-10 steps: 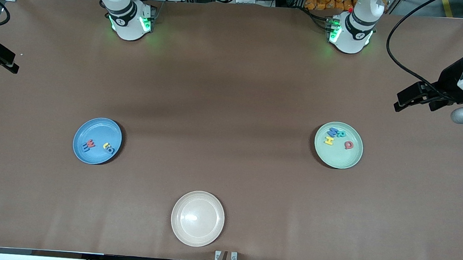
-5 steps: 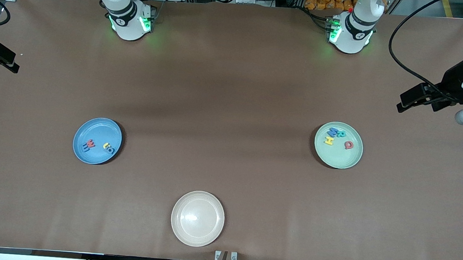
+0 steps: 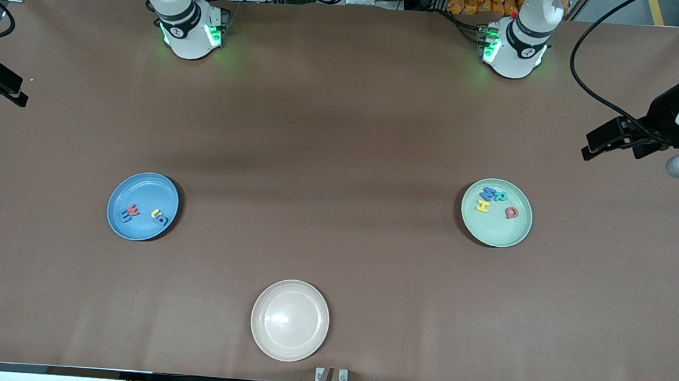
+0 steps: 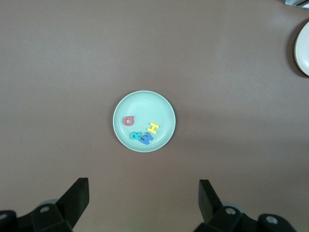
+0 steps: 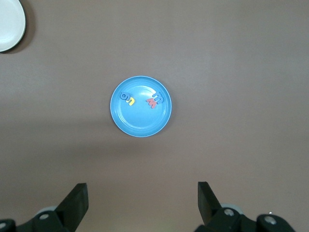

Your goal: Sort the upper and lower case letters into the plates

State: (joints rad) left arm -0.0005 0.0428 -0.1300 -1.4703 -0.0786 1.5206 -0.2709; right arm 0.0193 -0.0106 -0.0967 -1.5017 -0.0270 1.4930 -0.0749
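The blue plate holds four letters: red, blue, yellow and blue. The mint green plate holds four letters: blue, teal, yellow and red. My left gripper is open and empty, high over the left arm's end of the table; its wrist view shows it above the mint plate. My right gripper is open and empty over the right arm's end; its wrist view shows it above the blue plate.
A cream-white plate with nothing in it lies near the table's front edge, nearer the front camera than both other plates. It shows at the edge of the left wrist view and the right wrist view. The arm bases stand at the table's back edge.
Both grippers have hardly moved. The plates and letters have not moved.
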